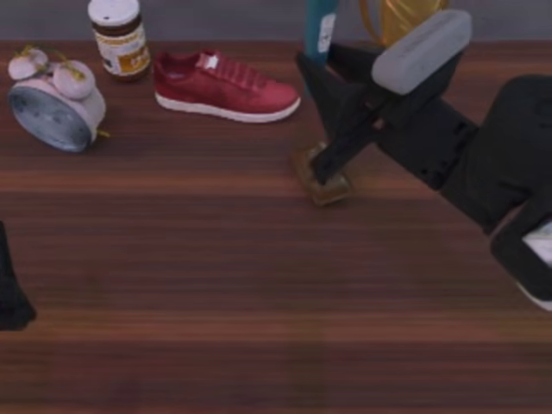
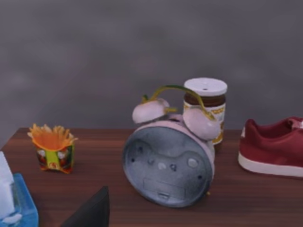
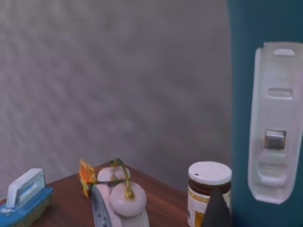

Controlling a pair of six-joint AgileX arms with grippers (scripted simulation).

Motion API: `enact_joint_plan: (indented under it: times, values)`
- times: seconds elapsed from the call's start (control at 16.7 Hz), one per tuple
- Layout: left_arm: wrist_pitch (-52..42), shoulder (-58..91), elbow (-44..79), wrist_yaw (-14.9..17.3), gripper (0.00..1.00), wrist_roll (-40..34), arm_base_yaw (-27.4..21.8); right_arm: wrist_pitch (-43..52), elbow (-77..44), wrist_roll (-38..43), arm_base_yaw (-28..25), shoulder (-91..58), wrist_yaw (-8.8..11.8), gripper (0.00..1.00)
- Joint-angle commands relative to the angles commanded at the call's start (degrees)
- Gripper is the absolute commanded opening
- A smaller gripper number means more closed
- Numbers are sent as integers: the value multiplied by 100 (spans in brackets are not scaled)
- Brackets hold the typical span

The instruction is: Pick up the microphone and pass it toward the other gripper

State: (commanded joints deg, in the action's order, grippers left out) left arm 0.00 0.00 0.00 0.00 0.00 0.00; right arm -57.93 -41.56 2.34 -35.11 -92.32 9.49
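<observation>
microphone (image 1: 321, 30): slim, rigid, light; smooth teal handle, top centre.
right hand (image 1: 321, 69): closed round the handle.
left hand (image 1: 13, 293): parked, left edge; grip unreadable.

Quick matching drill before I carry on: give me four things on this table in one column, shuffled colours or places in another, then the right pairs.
Things
1. microphone
2. shoe
3. jar
4. alarm clock

Descriptions
A. red, with a white sole
B. teal handle, at the right gripper
C. standing at the top view's far left, bells on top
D. white lid, between the clock and the shoe

Pairs: 1-B, 2-A, 3-D, 4-C
</observation>
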Motion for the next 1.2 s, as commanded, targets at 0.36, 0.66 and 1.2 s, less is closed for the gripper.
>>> enact_joint_plan:
  times: [0.36,0.66,1.2]
  values:
    - [0,0,0,0,100,0,0,-36,9,15,-74,3,-72,0]
    - [0,0,0,0,100,0,0,-45,27,6,-91,25,-91,0]
    - [745,2168,1350,1527,100,221,-530,-45,27,6,-91,25,-91,0]
